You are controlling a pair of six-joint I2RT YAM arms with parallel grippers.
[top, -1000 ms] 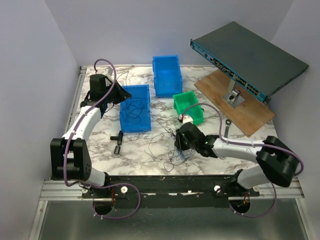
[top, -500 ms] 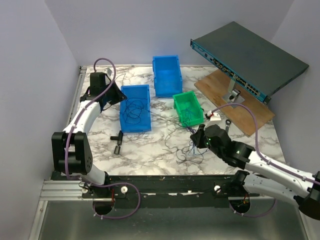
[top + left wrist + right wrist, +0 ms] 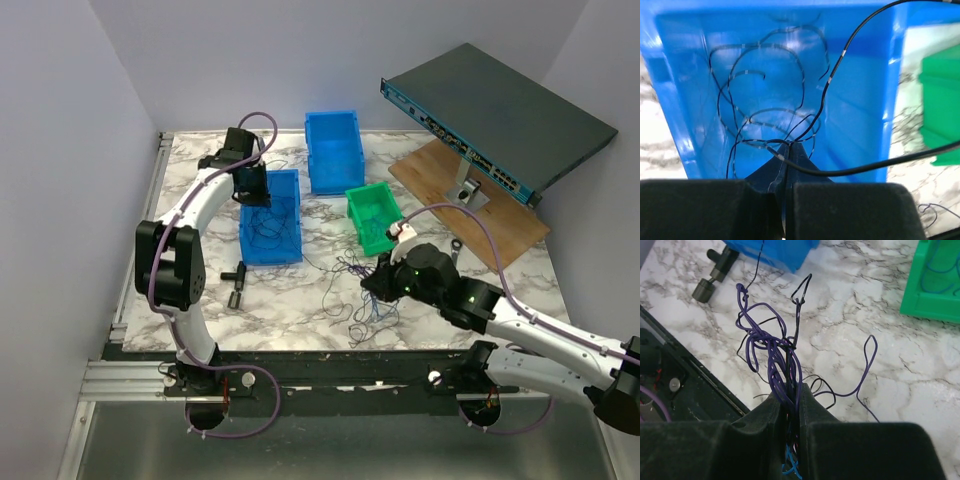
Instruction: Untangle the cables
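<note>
Cable separation with both arms engaged. The left gripper has lowered and turned above the near blue bin's far end. Its jaws are closed tight on a thin black cable, which rises out of the bin and also runs off toward the green bin. Loose black cable coils lie on the bin floor beneath it. The right gripper, after drawing off to the right half a second ago, has returned leftward. It is raised over the marble table, jaws clamped on a purple cable bundle with blue strands showing at the fingertips. The rest of the tangle trails on the table just in front of it. Judged from this, the black strand is being drawn clear of the purple ones. Loops remain knotted at the right gripper, so the untangling looks only partly done.
</note>
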